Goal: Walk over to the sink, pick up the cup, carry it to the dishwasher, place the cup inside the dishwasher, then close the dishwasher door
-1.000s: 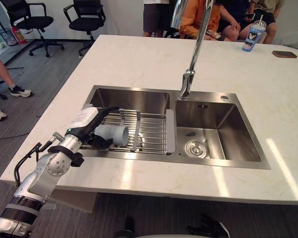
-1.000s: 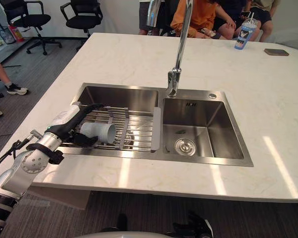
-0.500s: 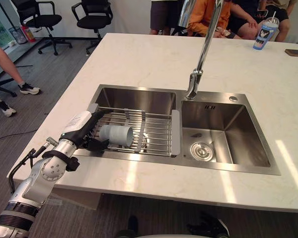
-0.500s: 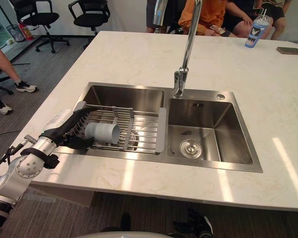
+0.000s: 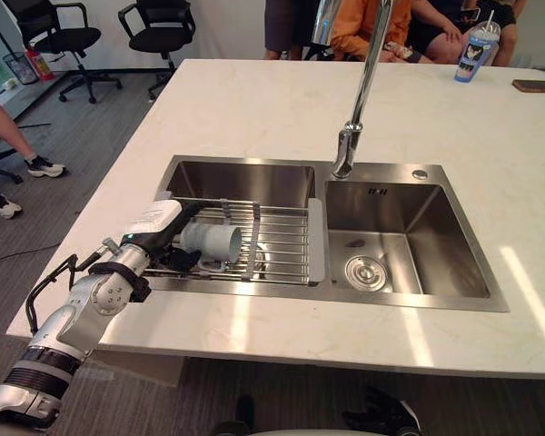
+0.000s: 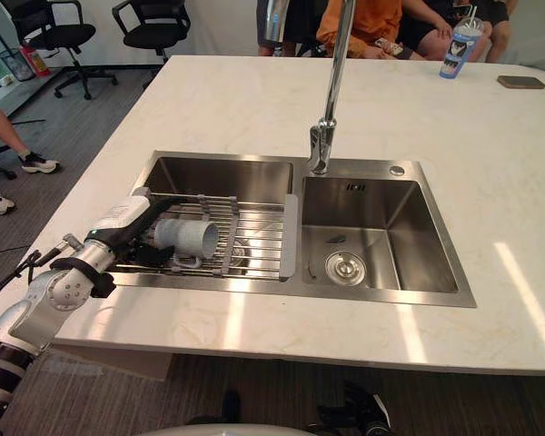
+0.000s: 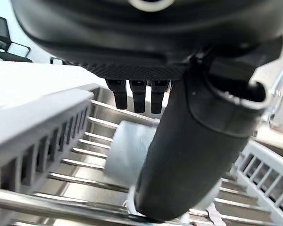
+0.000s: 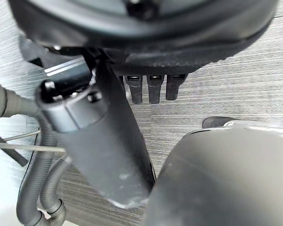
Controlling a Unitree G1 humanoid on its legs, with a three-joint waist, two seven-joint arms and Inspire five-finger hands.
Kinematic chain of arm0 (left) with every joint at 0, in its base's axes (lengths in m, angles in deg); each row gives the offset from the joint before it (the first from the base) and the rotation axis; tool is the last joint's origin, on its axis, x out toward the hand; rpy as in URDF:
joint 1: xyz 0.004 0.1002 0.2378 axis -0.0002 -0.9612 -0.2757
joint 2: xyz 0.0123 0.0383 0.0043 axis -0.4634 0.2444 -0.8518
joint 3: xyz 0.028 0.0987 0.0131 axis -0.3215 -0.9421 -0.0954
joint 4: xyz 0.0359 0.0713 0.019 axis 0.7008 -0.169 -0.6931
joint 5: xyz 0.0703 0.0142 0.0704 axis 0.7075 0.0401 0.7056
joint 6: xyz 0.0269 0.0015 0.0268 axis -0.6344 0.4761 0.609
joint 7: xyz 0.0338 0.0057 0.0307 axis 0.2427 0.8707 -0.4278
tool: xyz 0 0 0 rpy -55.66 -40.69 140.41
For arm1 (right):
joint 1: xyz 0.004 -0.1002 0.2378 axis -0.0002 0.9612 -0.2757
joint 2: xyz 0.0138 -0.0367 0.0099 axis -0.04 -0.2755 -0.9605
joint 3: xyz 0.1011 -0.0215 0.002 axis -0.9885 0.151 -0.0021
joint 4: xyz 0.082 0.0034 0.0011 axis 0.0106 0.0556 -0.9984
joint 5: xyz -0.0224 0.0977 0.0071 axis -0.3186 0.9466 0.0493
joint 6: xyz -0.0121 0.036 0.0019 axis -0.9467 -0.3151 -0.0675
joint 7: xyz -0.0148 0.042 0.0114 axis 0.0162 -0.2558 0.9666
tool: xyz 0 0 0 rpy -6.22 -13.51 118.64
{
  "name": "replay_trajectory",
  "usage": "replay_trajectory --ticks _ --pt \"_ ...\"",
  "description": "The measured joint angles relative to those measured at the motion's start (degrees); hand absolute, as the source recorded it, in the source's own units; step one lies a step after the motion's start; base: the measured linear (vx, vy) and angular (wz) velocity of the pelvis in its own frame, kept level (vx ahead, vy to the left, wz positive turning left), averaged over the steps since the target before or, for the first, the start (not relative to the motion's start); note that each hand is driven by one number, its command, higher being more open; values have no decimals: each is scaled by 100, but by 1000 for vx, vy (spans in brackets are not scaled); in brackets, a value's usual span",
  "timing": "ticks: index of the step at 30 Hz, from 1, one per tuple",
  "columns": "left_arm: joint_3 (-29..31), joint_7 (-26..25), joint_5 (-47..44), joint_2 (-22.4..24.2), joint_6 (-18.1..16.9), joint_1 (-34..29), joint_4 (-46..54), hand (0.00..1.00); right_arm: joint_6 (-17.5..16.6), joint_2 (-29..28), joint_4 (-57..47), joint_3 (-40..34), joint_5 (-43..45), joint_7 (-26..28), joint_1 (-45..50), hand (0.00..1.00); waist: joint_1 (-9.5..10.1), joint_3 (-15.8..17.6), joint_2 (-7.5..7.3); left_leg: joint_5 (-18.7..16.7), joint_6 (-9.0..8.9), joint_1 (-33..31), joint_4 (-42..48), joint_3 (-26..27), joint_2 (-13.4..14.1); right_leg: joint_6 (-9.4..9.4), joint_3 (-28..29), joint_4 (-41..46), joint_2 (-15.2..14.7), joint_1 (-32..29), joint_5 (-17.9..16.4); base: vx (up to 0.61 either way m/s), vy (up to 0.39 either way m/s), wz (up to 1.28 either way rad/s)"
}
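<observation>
A grey cup [image 5: 213, 242] lies on its side on a wire rack [image 5: 282, 243] across the sink's left basin [image 5: 245, 182], its mouth facing right. My left hand [image 5: 160, 234] reaches in from the counter's left edge. Its straight fingers [image 7: 137, 94] lie over the cup [image 7: 127, 153] and its thumb [image 7: 188, 150] lies under it, so the cup sits between them. The hand is open, and I cannot tell whether it touches the cup. My right hand [image 8: 104, 141] hangs low over the grey floor, fingers [image 8: 153, 89] relaxed, holding nothing.
A tall faucet [image 5: 350, 150] stands between the basins; the right basin [image 5: 400, 259] has a drain. Several people sit at the counter's far side by a blue drink cup [image 5: 473, 53] and a dark phone [image 5: 534, 86]. Office chairs [image 5: 159, 23] and a person's leg [image 5: 14, 154] are on the left.
The camera has shifted a little. My left hand stays at the cup, with the cup sitting slightly deeper between thumb and fingers.
</observation>
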Motion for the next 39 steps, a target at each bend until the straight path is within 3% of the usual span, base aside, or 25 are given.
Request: replay_trajectory --ticks 8,9,13,24,31,39 --pt "-600 79 370 -1 4 488 -424 90 1 33 -6 3 0 -4 -143 90 -127 52 73 -24 -15 -81 1 20 6 -2 92 2 0 -131 2 13 -10 -6" --pt "-690 104 437 -1 6 604 -481 30 1 43 -6 3 0 -4 -147 90 -132 60 86 -25 -15 -92 0 19 7 -2 93 4 1 -141 2 0 0 0" --pt "-887 126 565 -1 1 884 -665 30 1 56 -5 8 0 -7 -176 90 -170 80 105 -29 -17 -104 0 28 11 -2 107 17 1 -169 2 -4 0 -1" --pt "-795 217 398 66 31 920 -602 30 1 90 -1 23 2 -23 -270 90 -263 139 159 -56 -15 -106 0 88 23 -1 176 35 4 -203 9 -4 -1 -3" --pt "519 -342 -412 1215 92 -13 798 30 2 77 17 5 8 -75 -278 90 -239 143 151 -55 -15 -6 1 22 22 -6 130 32 9 -71 12 1 -5 3" --pt "1544 -1047 -1145 2637 69 -1131 1927 30 3 14 27 -142 11 -120 -227 90 -123 127 123 -49 -8 76 0 41 54 -16 172 58 32 -23 25 -54 1 -2"
